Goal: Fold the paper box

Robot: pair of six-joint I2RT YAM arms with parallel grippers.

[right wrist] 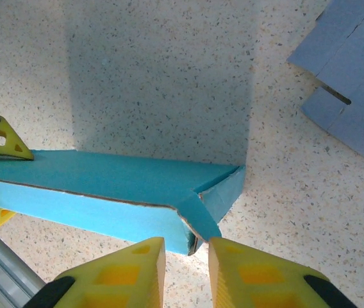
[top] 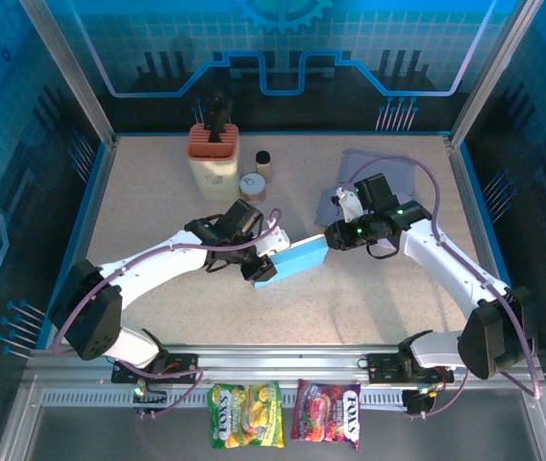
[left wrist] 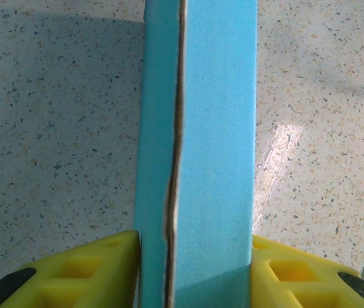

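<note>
Paper box (top: pixel 297 259) — sleeve formed | left claw (left wrist: pixel 195 256) clamps one end | right claw (right wrist: pixel 186 256) narrow at opposite end flap (right wrist: pixel 219 192), grip cannot be told | tucking the flap apparently remains

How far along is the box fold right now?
Done: the blue box is already a closed sleeve, its seam running along one face. In hand: the left gripper clamps one end, and the right gripper sits at the end flap, which stands ajar. Left: tucking that flap; the other end is hidden.
</note>
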